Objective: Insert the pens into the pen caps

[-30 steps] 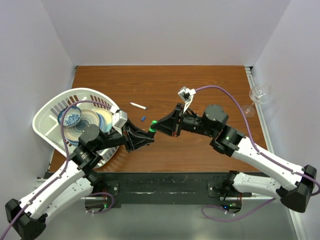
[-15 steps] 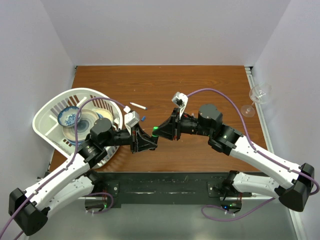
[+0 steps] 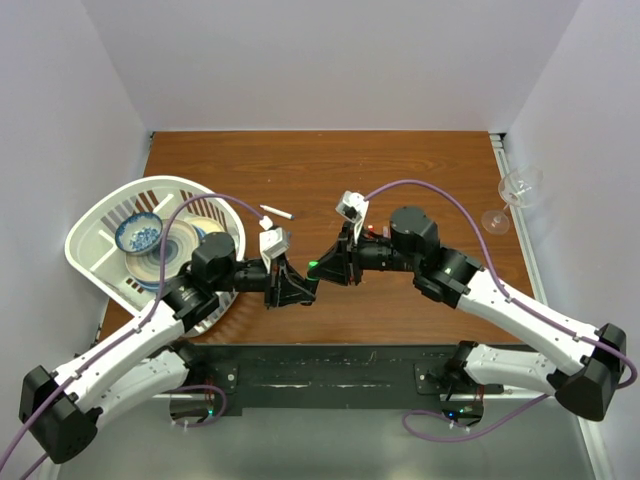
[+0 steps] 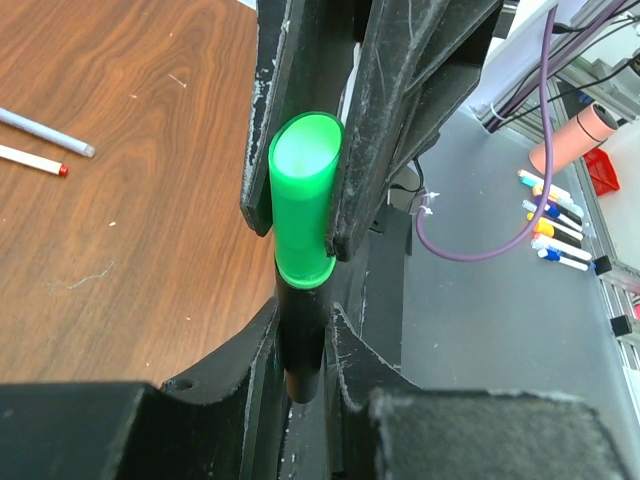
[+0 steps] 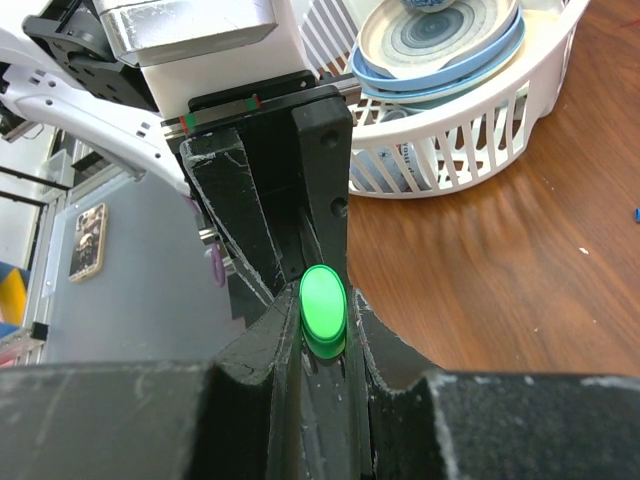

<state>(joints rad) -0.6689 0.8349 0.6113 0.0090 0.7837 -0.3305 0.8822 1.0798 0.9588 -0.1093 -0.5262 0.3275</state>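
Observation:
My left gripper point(image 3: 302, 288) is shut on the black marker point(image 4: 299, 345), whose front end sits inside the green cap point(image 4: 303, 195). My right gripper point(image 3: 323, 266) is shut on that green cap point(image 5: 323, 308) and faces the left gripper, fingertips almost touching, above the table's near middle. In the top view the cap point(image 3: 313, 267) shows as a green spot between them. Two thin white pens point(image 4: 45, 132) lie on the wood, one with a red tip point(image 4: 30, 159). One white pen point(image 3: 276, 212) shows in the top view. The blue and red caps are not clearly in view.
A white dish basket point(image 3: 98, 214) holding bowls and plates stands at the left, close to my left arm. A wine glass point(image 3: 519, 187) stands at the right edge of the table. The purple cables loop over both arms.
Both grippers have come down a little and tilted. The two grippers are still close to each other, with marker and green cap joined between them.

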